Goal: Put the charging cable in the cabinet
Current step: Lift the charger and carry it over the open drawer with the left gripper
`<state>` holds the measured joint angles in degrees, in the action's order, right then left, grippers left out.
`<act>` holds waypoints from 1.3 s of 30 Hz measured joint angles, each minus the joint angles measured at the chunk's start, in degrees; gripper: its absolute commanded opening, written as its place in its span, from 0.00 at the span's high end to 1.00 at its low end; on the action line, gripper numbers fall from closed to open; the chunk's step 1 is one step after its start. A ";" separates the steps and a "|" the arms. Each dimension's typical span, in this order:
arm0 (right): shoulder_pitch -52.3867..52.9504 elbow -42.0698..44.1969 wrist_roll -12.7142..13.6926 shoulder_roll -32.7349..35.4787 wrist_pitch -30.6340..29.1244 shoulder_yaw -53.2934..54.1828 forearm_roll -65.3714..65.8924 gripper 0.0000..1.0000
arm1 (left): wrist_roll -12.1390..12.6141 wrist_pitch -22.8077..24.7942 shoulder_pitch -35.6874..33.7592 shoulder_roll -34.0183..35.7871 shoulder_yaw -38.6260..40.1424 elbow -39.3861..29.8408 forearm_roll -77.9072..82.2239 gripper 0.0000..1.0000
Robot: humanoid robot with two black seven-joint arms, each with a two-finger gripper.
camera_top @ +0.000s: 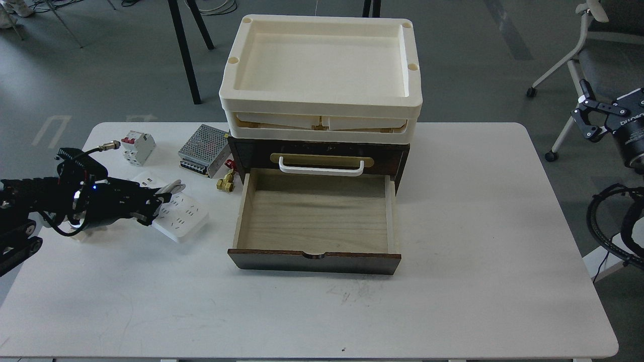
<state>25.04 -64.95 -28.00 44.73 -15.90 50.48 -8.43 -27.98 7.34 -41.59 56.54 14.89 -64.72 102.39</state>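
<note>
The charging cable (183, 218), a flat white power strip with its cord looped on top, lies skewed at the left of the table, its far end toward the drawer. My left gripper (151, 210) reaches in from the left and is closed on the cord at the strip's middle. The cabinet (322, 151) is a dark brown chest at mid-table with a white bar handle. Its lower drawer (314, 213) is pulled out, and its pale wood interior is bare. My right gripper (583, 118) hangs open beyond the table's right edge, holding nothing.
Two stacked cream trays (322, 65) sit on the cabinet. A white-and-red circuit breaker (138, 147), a silver perforated power supply (204, 150) and a brass fitting (226, 182) lie left of the cabinet. A chair (568, 75) stands off the table's right.
</note>
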 measured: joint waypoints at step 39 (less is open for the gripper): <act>-0.66 2.01 0.00 1.32 0.10 0.68 0.00 0.00 | -0.01 3.24 9.21 -24.46 3.88 -2.03 -37.38 0.28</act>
<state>24.39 -62.93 -28.00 46.05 -15.79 51.16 -8.44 -27.99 10.58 -32.38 32.08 18.77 -66.75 65.01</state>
